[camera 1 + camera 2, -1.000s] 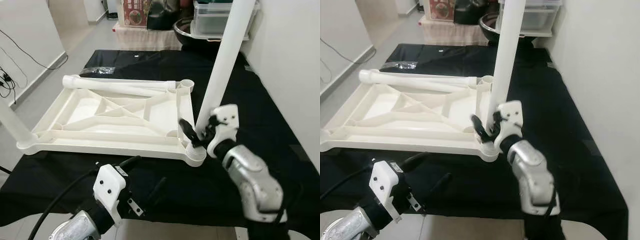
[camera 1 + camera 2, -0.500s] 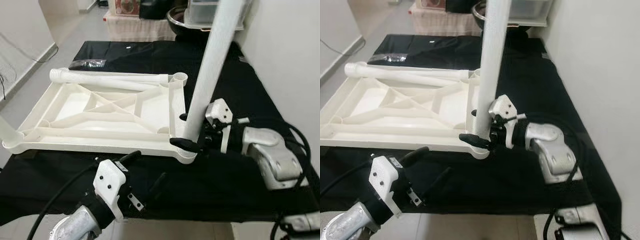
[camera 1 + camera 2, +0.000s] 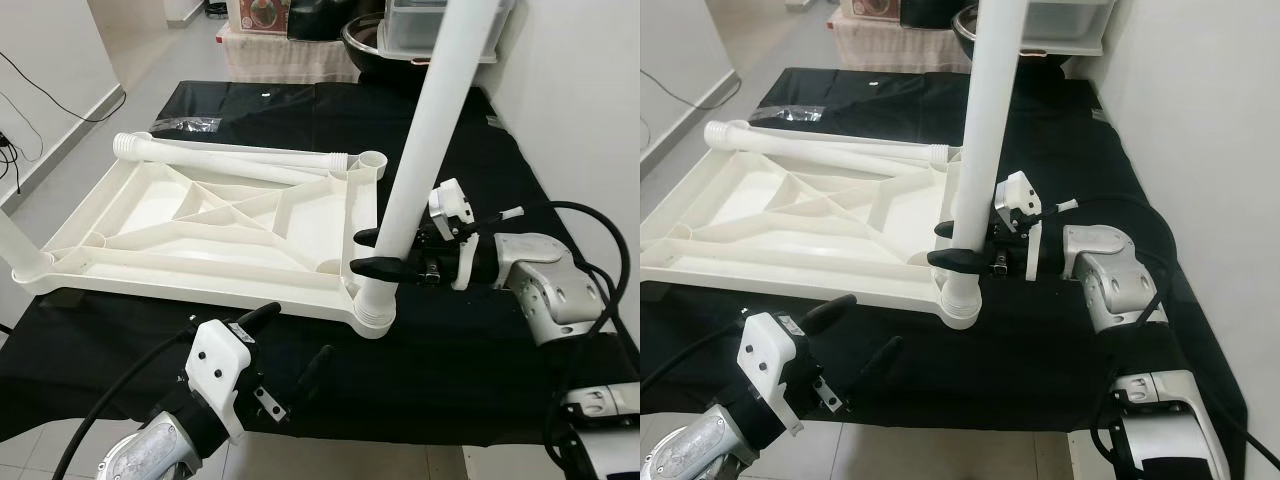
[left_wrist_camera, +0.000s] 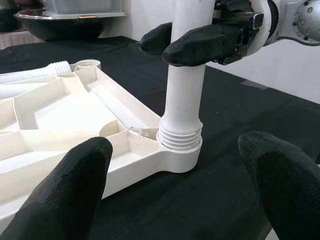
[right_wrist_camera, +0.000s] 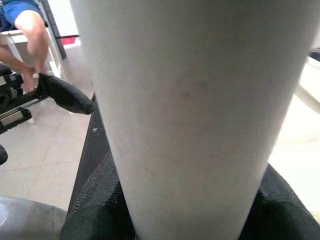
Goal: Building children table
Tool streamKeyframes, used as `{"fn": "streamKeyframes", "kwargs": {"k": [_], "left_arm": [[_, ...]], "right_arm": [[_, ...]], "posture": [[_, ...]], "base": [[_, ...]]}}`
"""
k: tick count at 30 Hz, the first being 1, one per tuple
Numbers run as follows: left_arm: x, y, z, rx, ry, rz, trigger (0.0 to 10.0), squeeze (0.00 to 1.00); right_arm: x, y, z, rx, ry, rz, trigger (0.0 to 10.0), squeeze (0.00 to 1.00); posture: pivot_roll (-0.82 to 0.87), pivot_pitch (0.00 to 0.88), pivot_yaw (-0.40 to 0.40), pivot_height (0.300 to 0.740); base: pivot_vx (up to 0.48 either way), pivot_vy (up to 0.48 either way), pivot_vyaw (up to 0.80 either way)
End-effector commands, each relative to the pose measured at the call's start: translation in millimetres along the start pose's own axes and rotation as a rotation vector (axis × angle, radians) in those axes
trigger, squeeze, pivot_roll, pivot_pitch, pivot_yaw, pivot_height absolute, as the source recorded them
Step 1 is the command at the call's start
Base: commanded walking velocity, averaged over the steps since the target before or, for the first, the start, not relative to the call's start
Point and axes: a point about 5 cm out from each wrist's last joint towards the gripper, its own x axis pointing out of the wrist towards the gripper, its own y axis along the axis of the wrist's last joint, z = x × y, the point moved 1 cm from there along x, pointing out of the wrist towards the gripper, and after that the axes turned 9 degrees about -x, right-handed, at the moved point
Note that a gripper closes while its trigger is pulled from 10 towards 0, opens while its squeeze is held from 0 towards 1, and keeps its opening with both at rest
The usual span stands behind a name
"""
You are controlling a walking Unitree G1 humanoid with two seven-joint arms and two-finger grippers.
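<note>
- the right gripper (image 3: 385, 252) reaches in level from 3 o'clock, its two black fingers (image 4: 210, 42) pinching the upright table leg (image 3: 425, 150) low on its shaft, one finger on each side.
- in the right wrist view the white leg (image 5: 195, 100) sits between the dark finger pads (image 5: 95, 210).
- the leg's ribbed foot stands in the corner socket (image 3: 375, 315) at the near right corner of the tabletop (image 3: 215, 230), tilting slightly so its top leans toward 1 o'clock.
- the white tabletop lies upside down, ribs showing, on a black cloth (image 3: 470, 330) over the work surface.
- a second, loose leg (image 3: 235, 160) lies flat along the tabletop's far edge, at 11 o'clock from the gripped one.
- another leg (image 3: 15, 245) rises at the near left corner, at 9 o'clock.
- the left gripper (image 3: 295, 345) hovers low at 6 o'clock just off the cloth's near edge, fingers spread apart and holding nothing.
- in the right wrist view a person's bare legs (image 5: 27, 35) show in the background.
</note>
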Motion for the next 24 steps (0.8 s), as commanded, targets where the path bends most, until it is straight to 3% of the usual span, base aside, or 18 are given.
{"fn": "streamKeyframes", "kwargs": {"k": [1,4,6,8,9,10,11,13,14,15,18,24], "left_arm": [[-1.9,-1,2.5,-0.001,-0.006,-0.017,10.0,0.00],[-2.1,-1,2.6,-0.001,-0.005,-0.017,10.0,0.00],[-2.6,-2,2.5,-0.002,-0.002,-0.018,10.0,0.00],[-2.6,-2,2.5,-0.002,-0.002,-0.018,10.0,0.00],[-3.4,-3,2.3,-0.002,-0.002,-0.022,10.0,0.00],[-3.4,-3,2.3,-0.002,-0.002,-0.022,10.0,0.00],[-3.8,-3,1.1,-0.007,0.002,-0.024,10.0,0.00],[-3.8,-3,1.1,-0.007,0.002,-0.024,10.0,0.00],[-3.5,-3,0.0,-0.010,0.004,-0.024,10.0,0.00],[-2.7,-3,-0.7,-0.010,0.004,-0.023,10.0,0.00],[-1.7,-2,-2.4,-0.007,0.007,-0.020,10.0,0.00],[-2.4,-2,-5.2,0.002,0.013,-0.021,10.0,0.00]], "right_arm": [[-1.8,-6,-3.1,0.026,0.021,0.013,0.0,0.00],[-1.5,-9,-8.0,0.042,0.002,0.017,0.0,0.00],[5.4,-24,-21.3,0.091,-0.106,-0.017,0.0,0.00],[5.4,-24,-21.3,0.091,-0.106,-0.017,0.0,0.00],[16.6,-47,-31.0,0.119,-0.320,-0.154,0.0,0.00],[16.6,-47,-31.0,0.119,-0.320,-0.154,0.0,0.00],[29.1,-66,-49.1,0.216,-0.624,-0.248,0.0,0.00],[29.1,-66,-49.1,0.216,-0.624,-0.248,0.0,0.00],[36.7,-72,-64.9,0.216,-0.806,-0.327,0.0,0.00],[38.3,-71,-68.3,0.205,-0.931,-0.362,0.0,0.00],[46.1,-60,-56.9,0.149,-0.972,-0.344,0.0,0.00],[62.6,-54,-56.2,0.171,-0.943,-0.322,0.0,0.00]], "posture": [[0.13,0.145,-0.048,0.740],[0.12,0.148,-0.057,0.740],[0.12,0.154,-0.064,0.740],[0.12,0.154,-0.064,0.740],[0.11,0.154,-0.071,0.740],[0.11,0.154,-0.071,0.740],[0.12,0.158,-0.036,0.740],[0.12,0.158,-0.036,0.740],[0.11,0.152,-0.031,0.740],[0.11,0.148,-0.030,0.740],[0.11,0.151,-0.043,0.740],[0.12,0.149,-0.036,0.740]], "base": [[0.000,0.000,0.00],[0.000,0.000,0.00],[0.000,0.000,0.00],[0.000,0.000,0.00],[0.000,0.000,0.00],[0.000,0.000,0.00],[0.000,0.000,0.00],[0.000,0.000,0.00],[0.000,0.000,0.00],[0.000,0.000,0.00],[0.000,0.000,0.00],[0.000,0.000,0.00]]}}
